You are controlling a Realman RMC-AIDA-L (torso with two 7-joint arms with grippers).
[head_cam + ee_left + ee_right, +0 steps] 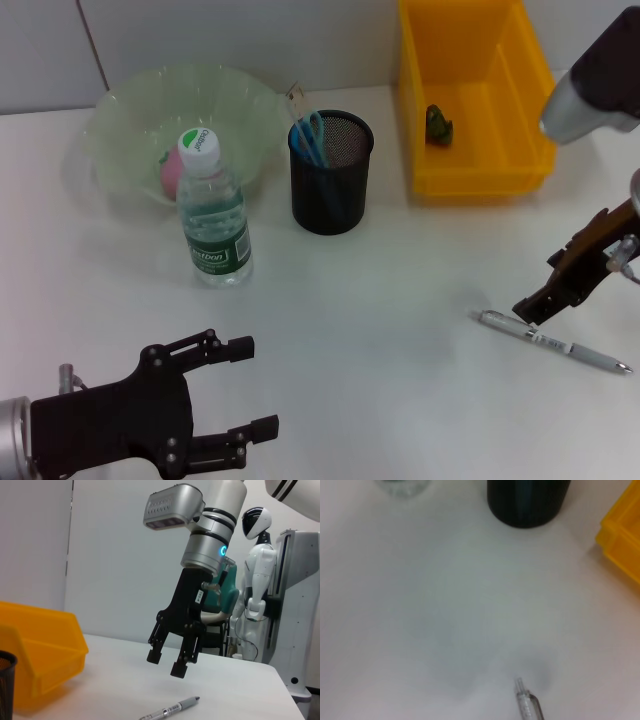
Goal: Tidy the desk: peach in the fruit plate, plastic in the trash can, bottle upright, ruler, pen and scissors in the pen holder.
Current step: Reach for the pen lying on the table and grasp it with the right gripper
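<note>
Nearest, the left gripper (255,388) idles low over the bench (380,380), jaws spread wide, empty. Beyond, the pen (553,342) lies flat at bench right, long axis slanting left-far to right-near. The right gripper (168,662), clearly the farther arm, hangs just above its clip end, jaws parted, holding nothing. Farther left stands the pen holder (331,172).

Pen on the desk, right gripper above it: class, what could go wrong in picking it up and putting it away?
1. The pen lies flat on the desk; the right gripper, jaws open, may scrape the surface or roll the pen away.
2. The pen holder already holds scissors and a ruler, so insertion may snag.
</note>
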